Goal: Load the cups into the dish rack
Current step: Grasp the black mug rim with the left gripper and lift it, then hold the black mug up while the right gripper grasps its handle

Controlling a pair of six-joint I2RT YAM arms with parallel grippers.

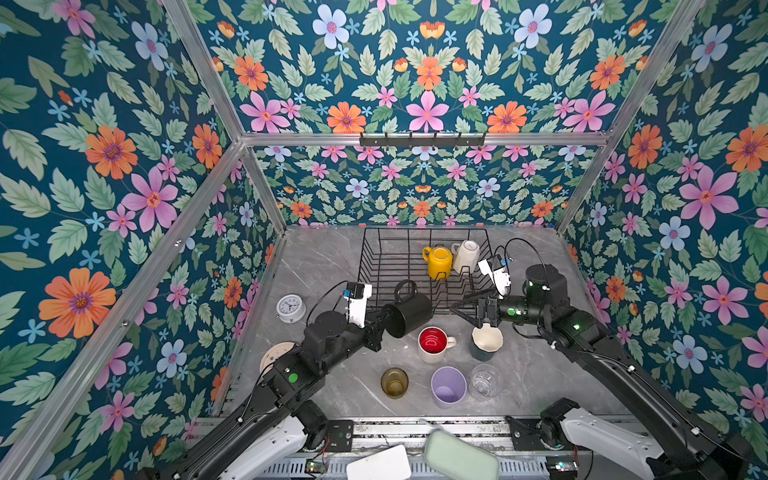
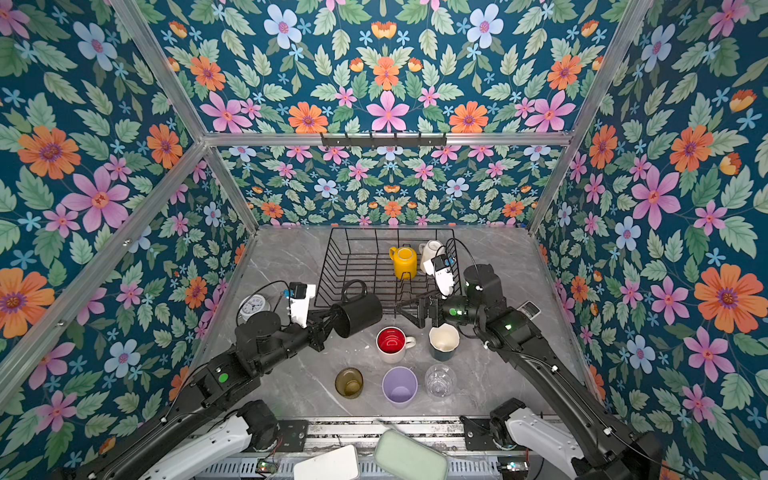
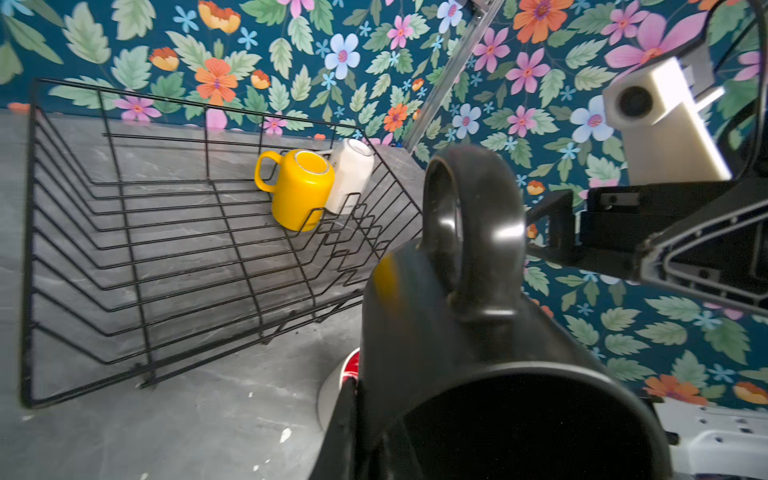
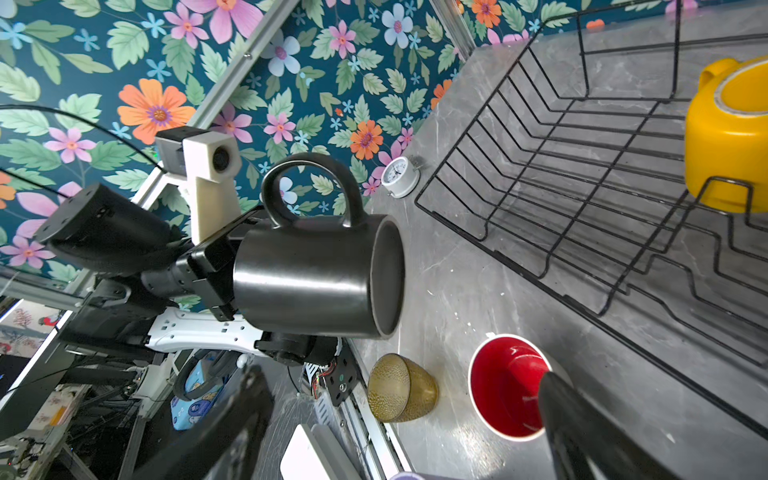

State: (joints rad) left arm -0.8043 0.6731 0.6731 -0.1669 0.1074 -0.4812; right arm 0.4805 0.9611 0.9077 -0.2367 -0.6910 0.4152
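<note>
My left gripper [image 1: 384,322] is shut on the rim of a black mug [image 1: 409,309], held on its side above the table, handle up, just in front of the dish rack [image 1: 374,257]. A yellow mug [image 1: 438,262] and a white mug [image 1: 466,257] stand upside down in the rack's right part. My right gripper [image 1: 455,308] is open and empty, pointing at the black mug [image 4: 316,278] from the right. On the table stand a red-inside mug [image 1: 433,343], a teal mug [image 1: 486,343], an olive glass [image 1: 394,382], a lilac tumbler [image 1: 448,386] and a clear glass [image 1: 484,380].
A round white clock [image 1: 290,307] stands left of the rack, and another round white object [image 1: 276,355] is partly hidden under my left arm. A white slab [image 1: 378,463] and a pale green lid [image 1: 459,455] lie on the front rail.
</note>
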